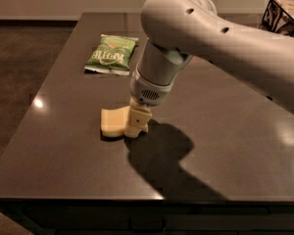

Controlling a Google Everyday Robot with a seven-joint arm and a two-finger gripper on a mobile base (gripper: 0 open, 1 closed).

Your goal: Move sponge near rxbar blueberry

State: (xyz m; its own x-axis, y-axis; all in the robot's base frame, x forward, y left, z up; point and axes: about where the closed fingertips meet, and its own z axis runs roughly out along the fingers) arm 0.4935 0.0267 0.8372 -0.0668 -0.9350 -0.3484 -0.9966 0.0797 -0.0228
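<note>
The pale yellow sponge (112,122) lies on the dark table (59,170), left of centre. My gripper (135,126) points straight down at the sponge's right end, its pale finger reaching the table beside or over the sponge's right edge. The big white arm covers the area behind and to the right of it. The rxbar blueberry is hidden or out of view.
A green chip bag (111,54) lies flat at the table's far left. A dark wire basket (284,14) stands at the far right corner. The table's left and front edges border the floor.
</note>
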